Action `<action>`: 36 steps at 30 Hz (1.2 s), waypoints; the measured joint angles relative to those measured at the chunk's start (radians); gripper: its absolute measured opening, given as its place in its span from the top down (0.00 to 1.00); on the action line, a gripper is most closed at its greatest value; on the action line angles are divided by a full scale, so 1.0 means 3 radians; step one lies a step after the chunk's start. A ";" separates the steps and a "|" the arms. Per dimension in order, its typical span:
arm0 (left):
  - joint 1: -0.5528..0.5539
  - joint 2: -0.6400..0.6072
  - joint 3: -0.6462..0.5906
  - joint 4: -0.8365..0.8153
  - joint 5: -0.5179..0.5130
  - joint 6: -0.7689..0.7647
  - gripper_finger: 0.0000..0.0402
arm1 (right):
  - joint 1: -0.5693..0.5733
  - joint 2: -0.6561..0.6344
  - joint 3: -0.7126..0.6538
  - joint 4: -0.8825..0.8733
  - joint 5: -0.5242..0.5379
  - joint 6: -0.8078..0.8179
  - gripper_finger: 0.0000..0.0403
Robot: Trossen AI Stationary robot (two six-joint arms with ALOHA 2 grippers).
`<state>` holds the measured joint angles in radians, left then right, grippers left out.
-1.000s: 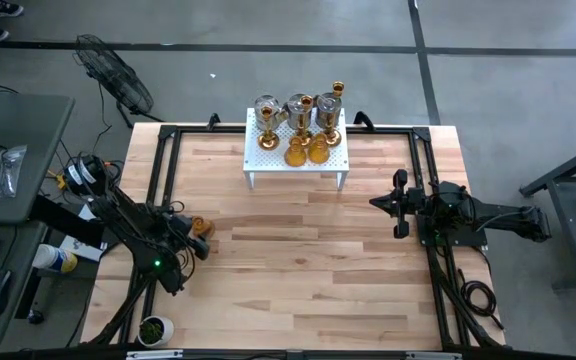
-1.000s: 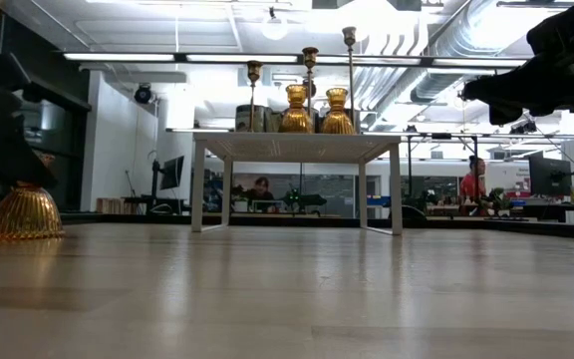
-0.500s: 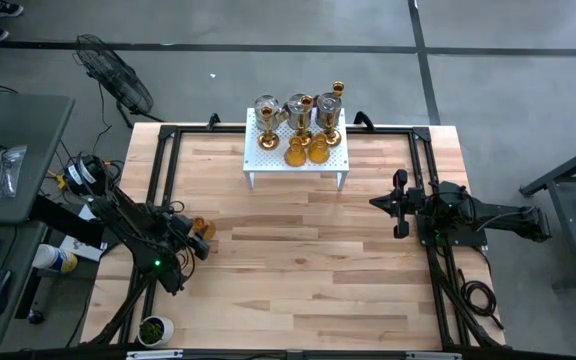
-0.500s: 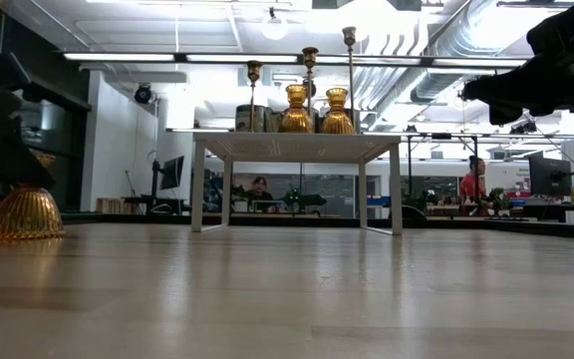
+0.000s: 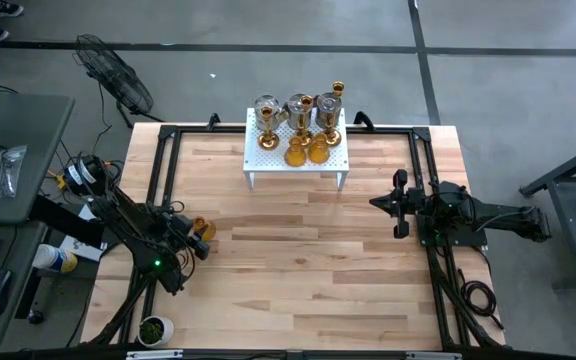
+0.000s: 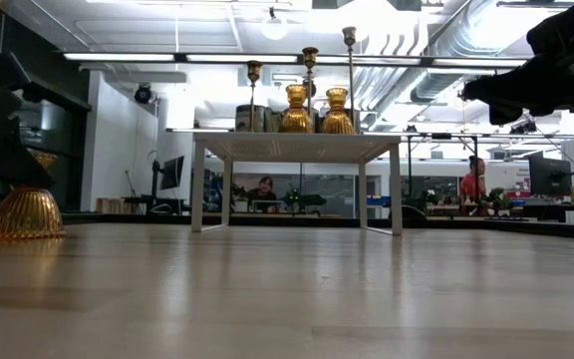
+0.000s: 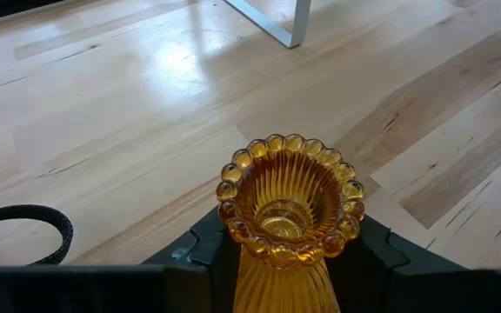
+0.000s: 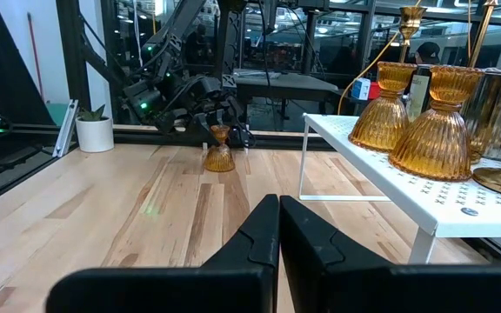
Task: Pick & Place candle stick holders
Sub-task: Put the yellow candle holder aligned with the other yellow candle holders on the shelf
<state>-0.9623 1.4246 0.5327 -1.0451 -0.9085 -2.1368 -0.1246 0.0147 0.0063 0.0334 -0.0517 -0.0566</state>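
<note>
My left gripper [image 5: 200,238] sits low at the table's [image 5: 298,270] left side, well away from the white stand [image 5: 297,156] toward its front left, with its fingers [image 7: 207,252] closed against both sides of an amber glass holder [image 7: 287,209]. That holder stands upright with its flared base on the wood [image 6: 26,211]. My right gripper [image 5: 398,204] waits above the table to the stand's front right, with its fingers [image 8: 259,235] pressed together and gripping nothing. On the stand I see the remaining candle stick holders [image 5: 301,128]: two amber ones [image 6: 316,110] at its front edge, silver goblets and gold stemmed ones behind. A potted plant [image 5: 153,328] stands at the table's near left corner.
</note>
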 joint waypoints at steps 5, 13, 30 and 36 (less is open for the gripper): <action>0.0000 0.0000 0.0000 -0.0001 -0.0001 0.0000 0.67 | 0.0000 0.0001 -0.0001 0.0001 0.0000 0.0000 0.99; 0.0004 0.0000 0.0142 -0.0171 -0.0106 0.0037 0.67 | 0.0000 0.0001 0.0000 0.0001 0.0000 0.0000 0.99; 0.0541 -0.0029 0.0796 -0.0993 -0.0357 0.0040 0.68 | 0.0000 0.0000 0.0000 0.0000 0.0000 0.0000 0.99; 0.0834 -0.0029 0.1113 -0.1058 -0.0636 0.0423 0.68 | 0.0000 0.0000 0.0000 0.0001 0.0000 -0.0001 0.99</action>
<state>-0.7121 1.4158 0.8665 -1.3626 -1.0992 -2.0101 -0.1246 0.0147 0.0062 0.0338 -0.0517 -0.0570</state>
